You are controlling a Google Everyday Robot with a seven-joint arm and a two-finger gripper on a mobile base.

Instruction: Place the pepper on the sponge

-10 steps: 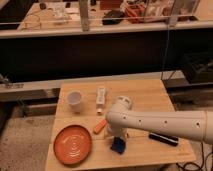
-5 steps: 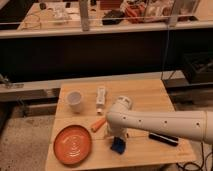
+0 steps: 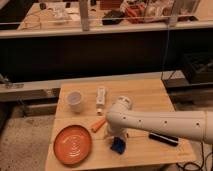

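The pepper point(image 3: 98, 124) is a small orange tapered piece lying on the wooden table point(image 3: 145, 92), just right of the plate's upper edge. The sponge point(image 3: 118, 145) is a small dark blue block near the table's front edge, below the arm's end. My white arm comes in from the right, and its gripper point(image 3: 111, 133) points down between the two. The gripper is right beside the pepper's right end and just above the sponge. The arm's wrist hides where the pepper and the gripper meet.
A round orange plate point(image 3: 73, 144) lies at the front left. A white cup point(image 3: 75, 100) and a white tube point(image 3: 101, 96) stand behind the pepper. A long black bar point(image 3: 162, 139) lies to the right under the arm. A dark counter runs behind the table.
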